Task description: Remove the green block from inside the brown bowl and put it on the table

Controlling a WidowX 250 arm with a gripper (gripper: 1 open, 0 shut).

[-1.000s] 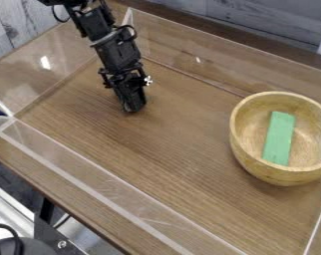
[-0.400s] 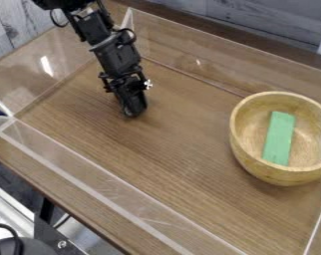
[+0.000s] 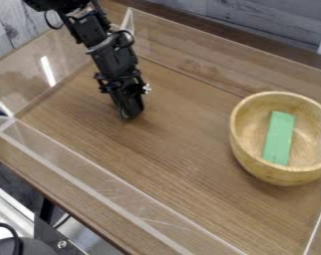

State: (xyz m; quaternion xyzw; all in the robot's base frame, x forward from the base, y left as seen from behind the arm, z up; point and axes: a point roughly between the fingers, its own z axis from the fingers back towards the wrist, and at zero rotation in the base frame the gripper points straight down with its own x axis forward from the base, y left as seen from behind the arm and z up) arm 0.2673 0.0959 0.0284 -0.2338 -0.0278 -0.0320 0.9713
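A: So, how far along is it?
B: Nothing is done yet. The block (image 3: 279, 136) lies inside the bowl (image 3: 251, 157) at the right.
A: And the gripper (image 3: 126, 110)?
B: Clenched on nothing, low over the table (image 3: 163, 169) at the far left, well apart from the bowl. Reaching, grasping, lifting and placing all remain.

Green block (image 3: 279, 136) is seen lying inside brown bowl (image 3: 279, 137), at right of the table (image 3: 150, 159). Black gripper (image 3: 126, 111) is held low over the tabletop at left, jaws closed, nothing gripped, well apart from the bowl.
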